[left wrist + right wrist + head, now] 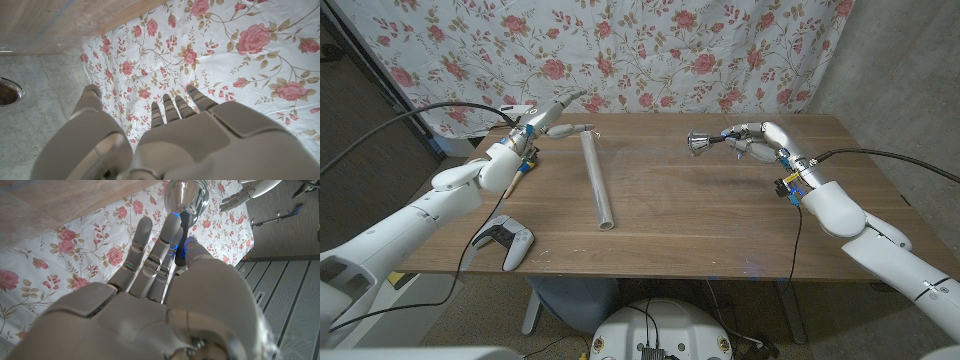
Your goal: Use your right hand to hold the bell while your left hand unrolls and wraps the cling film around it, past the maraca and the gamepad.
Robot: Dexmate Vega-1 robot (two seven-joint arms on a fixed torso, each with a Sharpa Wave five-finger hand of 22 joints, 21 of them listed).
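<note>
Silver and shiny, the bell [701, 143] is held by its dark handle in the fingers of the right hand [748, 140], above the table [700, 215] at the far side, well to the right of the film roll [597, 180]. In the right wrist view the bell [186, 196] looks like a smooth, mirror-like dome, so I judge it may slip; the grip should stay firm on the handle.

The roll is a long, thin, grey tube lying on the brown wood, and some clear film seems spread flat to its right. The left hand [546, 117] is just beyond the roll's far end, fingers apart, holding nothing. It should take the loose film edge and pull slowly, because film is thin and clings.

The white gamepad [505, 241] lies near the front edge, left of the roll. The maraca I cannot identify surely.
</note>
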